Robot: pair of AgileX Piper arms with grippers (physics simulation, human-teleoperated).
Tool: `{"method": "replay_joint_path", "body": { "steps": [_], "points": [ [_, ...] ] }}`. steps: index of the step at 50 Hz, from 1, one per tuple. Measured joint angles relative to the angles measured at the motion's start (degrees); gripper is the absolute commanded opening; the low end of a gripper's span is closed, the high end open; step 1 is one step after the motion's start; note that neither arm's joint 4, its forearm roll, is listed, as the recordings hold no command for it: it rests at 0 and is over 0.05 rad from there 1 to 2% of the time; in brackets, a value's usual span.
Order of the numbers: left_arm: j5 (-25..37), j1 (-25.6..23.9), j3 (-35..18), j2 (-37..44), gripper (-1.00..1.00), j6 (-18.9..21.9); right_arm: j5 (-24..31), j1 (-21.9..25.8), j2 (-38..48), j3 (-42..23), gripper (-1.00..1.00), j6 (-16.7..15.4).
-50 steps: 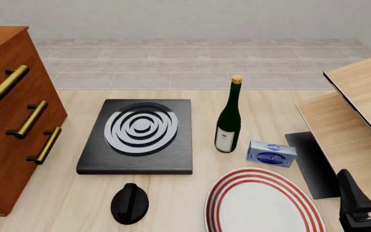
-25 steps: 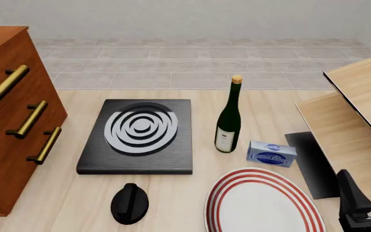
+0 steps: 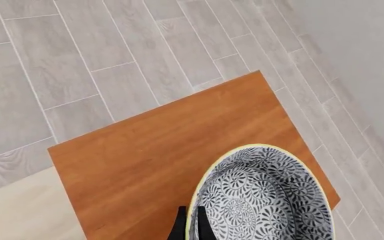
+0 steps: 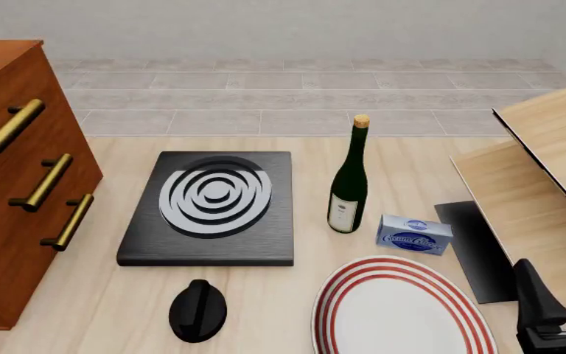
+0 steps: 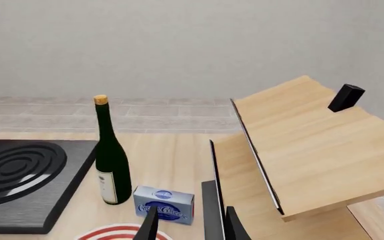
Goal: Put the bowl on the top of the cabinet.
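Note:
In the left wrist view, the blue-black patterned bowl [image 3: 265, 200] with a pale rim hangs over the reddish-brown top of the cabinet [image 3: 158, 150]. My left gripper [image 3: 191, 227] is shut on the bowl's rim, one finger inside and one outside. I cannot tell whether the bowl touches the top. In the front view the cabinet [image 4: 18, 184] stands at the left with brass handles; the bowl and the left gripper are out of that view. My right gripper [image 4: 561, 284] is open and empty at the near right; it also shows in the right wrist view [image 5: 190, 227].
A black stove plate [image 4: 214, 206] lies mid-table. A wine bottle [image 4: 349, 184] and a blue box [image 4: 414, 234] stand to its right. A white plate with red rings [image 4: 396, 310] and a black knob-like object [image 4: 197, 310] lie near the front. Pale wood boards [image 4: 539, 184] stand at the right.

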Motion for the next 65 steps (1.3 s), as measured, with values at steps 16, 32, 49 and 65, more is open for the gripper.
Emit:
{"method": "replay_joint_path", "body": {
  "steps": [16, 32, 49, 65],
  "points": [
    [-3.51, -0.61, 3.38, -1.95, 1.0, -3.69, 0.37, 0.18, -0.33, 0.0, 1.0, -0.31],
    [-6.35, -2.57, 7.26, -4.08, 1.0, -7.37, 0.47, 0.29, -0.42, -0.01, 1.0, -0.5],
    [-8.76, -5.51, 8.63, -7.95, 1.0, -9.85, 0.9, 0.48, -0.85, 0.0, 1.0, -0.87],
    [-8.49, -3.52, 9.64, -12.49, 1.0, -10.37, 1.22, 0.61, -1.23, 0.0, 1.0, -1.19]
  ]
}}
